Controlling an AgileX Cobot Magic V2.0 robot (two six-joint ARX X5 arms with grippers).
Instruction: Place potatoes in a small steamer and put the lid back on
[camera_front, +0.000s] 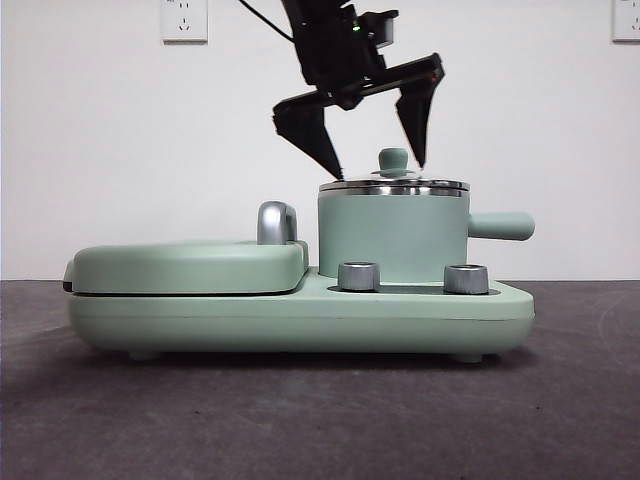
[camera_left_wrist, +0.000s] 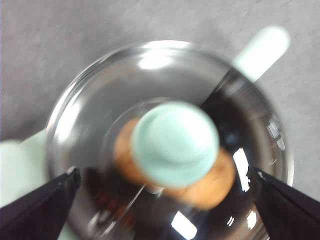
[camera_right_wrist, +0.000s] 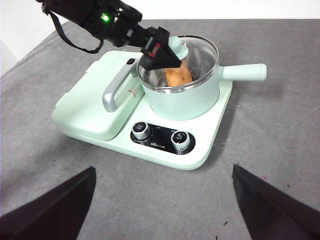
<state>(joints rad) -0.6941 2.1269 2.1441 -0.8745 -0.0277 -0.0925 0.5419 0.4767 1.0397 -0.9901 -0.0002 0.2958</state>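
The mint-green small steamer (camera_front: 392, 235) stands on the right side of its base, side handle (camera_front: 502, 225) pointing right. The clear glass lid (camera_front: 393, 185) rests on its steel rim. Through the glass, the orange-brown potato (camera_left_wrist: 215, 185) lies inside the pot, also seen in the right wrist view (camera_right_wrist: 178, 76). My left gripper (camera_front: 381, 170) hangs open just above the lid, one jaw on each side of the green knob (camera_left_wrist: 175, 142), not touching it. My right gripper (camera_right_wrist: 163, 169) is open and holds nothing, high above the table in front of the appliance.
A flat green hinged griddle (camera_right_wrist: 87, 107) with a chrome handle (camera_right_wrist: 112, 92) fills the left half of the base (camera_front: 300, 310). Two steel dials (camera_right_wrist: 141, 131) (camera_right_wrist: 181, 141) sit at the front. Grey cloth covers the table all around.
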